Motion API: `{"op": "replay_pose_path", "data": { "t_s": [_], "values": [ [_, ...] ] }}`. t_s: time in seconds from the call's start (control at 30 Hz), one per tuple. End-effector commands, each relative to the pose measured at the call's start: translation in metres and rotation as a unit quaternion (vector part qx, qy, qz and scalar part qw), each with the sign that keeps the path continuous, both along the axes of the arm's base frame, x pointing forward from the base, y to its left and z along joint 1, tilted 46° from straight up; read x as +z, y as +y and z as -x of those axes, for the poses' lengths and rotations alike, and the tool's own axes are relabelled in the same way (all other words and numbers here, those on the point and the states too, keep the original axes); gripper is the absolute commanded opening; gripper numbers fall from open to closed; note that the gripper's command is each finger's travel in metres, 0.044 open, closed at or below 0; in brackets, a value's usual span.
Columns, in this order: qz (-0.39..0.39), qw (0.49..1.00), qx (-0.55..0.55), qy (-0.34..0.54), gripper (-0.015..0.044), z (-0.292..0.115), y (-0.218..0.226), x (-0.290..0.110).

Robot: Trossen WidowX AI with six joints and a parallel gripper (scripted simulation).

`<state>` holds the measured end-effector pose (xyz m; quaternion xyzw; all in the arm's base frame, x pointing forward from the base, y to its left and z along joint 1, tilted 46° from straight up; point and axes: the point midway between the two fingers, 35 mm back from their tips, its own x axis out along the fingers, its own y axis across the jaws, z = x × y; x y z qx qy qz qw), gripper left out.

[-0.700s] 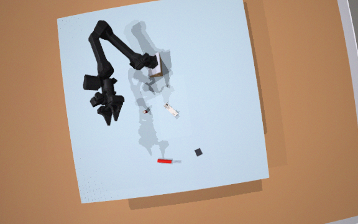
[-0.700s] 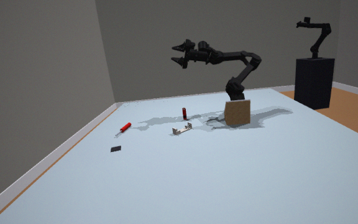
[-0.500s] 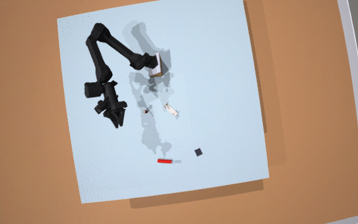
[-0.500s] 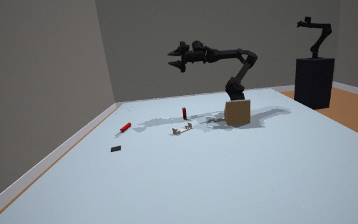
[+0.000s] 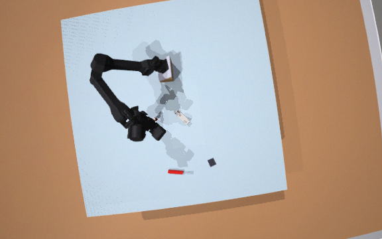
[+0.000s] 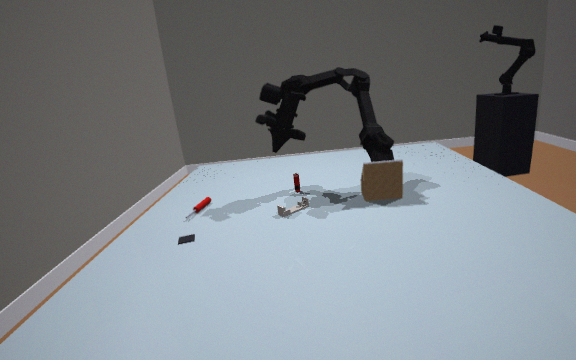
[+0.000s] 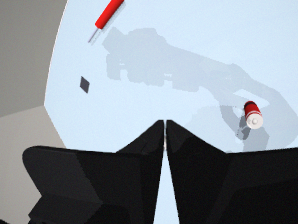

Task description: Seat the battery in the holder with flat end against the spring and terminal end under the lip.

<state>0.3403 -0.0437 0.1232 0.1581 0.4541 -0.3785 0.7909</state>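
Note:
The red battery (image 5: 156, 119) (image 6: 296, 182) (image 7: 253, 114) stands upright on the pale blue table, its black end down and its whitish end with a small round terminal up. The pale holder (image 5: 182, 117) (image 6: 293, 207) lies a short way from it, with raised ends and nothing in it. In the wrist view I cannot make out the holder, which seems hidden behind the fingers. My gripper (image 6: 275, 150) (image 7: 164, 125) is shut and empty, pointing down well above the table. In the wrist view the battery is to the right of the fingertips. In the top view the arm hides the fingertips.
A red-handled tool (image 5: 175, 172) (image 6: 202, 205) (image 7: 109, 14) with a thin pale shaft and a small dark square (image 5: 211, 162) (image 6: 186, 239) (image 7: 85, 84) lie on the table. A brown block (image 6: 382, 181) stands at the arm's base. Another arm stands on a dark pedestal (image 6: 506, 132) beyond the table.

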Motion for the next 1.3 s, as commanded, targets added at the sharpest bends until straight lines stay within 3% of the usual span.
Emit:
{"op": "replay_pose_path", "data": {
  "t_s": [0.0,0.1,0.37,0.73,1.27],
  "values": [
    [0.080,0.985,-0.097,0.119,0.0000,0.018,-0.013,-0.021],
    [0.134,0.968,-0.131,0.168,0.0000,0.024,-0.019,-0.025],
    [0.138,0.966,-0.133,0.172,0.0000,0.025,-0.020,-0.026],
    [0.139,0.966,-0.133,0.171,0.0000,0.035,-0.075,-0.080],
    [0.139,0.966,-0.133,0.171,0.0000,0.050,-0.084,-0.068]
  ]
}}
